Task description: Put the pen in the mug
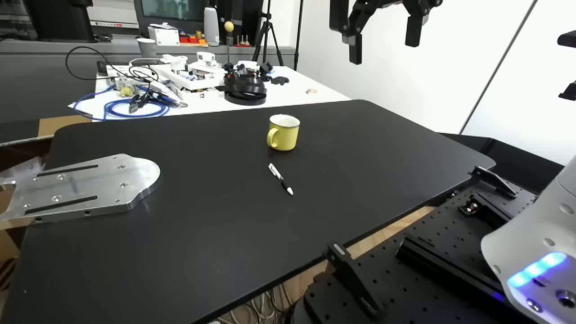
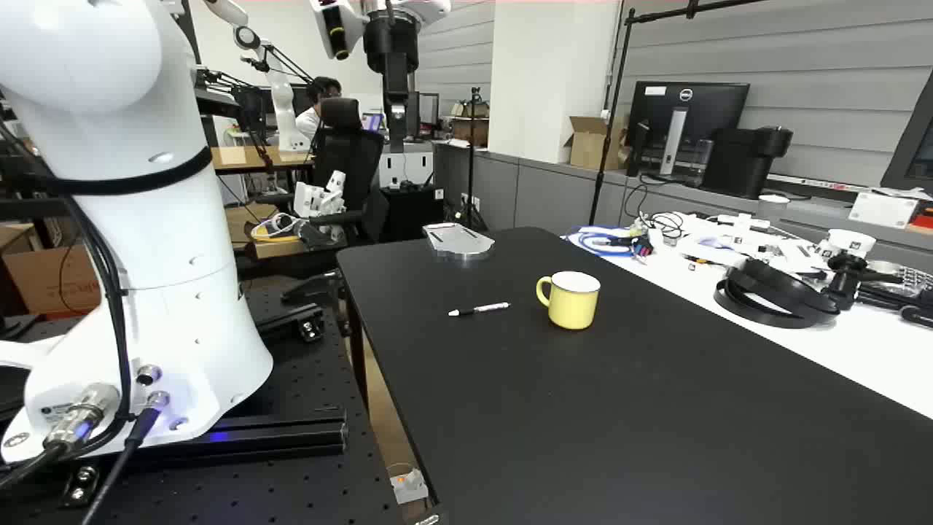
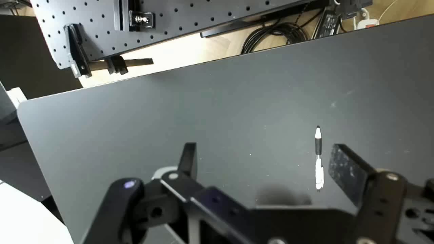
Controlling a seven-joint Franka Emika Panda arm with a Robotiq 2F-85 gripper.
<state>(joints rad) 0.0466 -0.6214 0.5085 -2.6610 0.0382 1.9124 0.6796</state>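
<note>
I hold my end effector (image 1: 384,44) spread wide, high above the desk (image 1: 382,162). The pen (image 1: 279,177) (white, with a dark grip and pale tip) lies flat there, near the yellow mug (image 1: 285,136) but apart from it; the mug stands upright.

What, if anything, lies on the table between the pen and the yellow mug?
Nothing; only bare black tabletop separates the white-and-black pen from the yellow mug. The gap shows in both exterior views.
</note>
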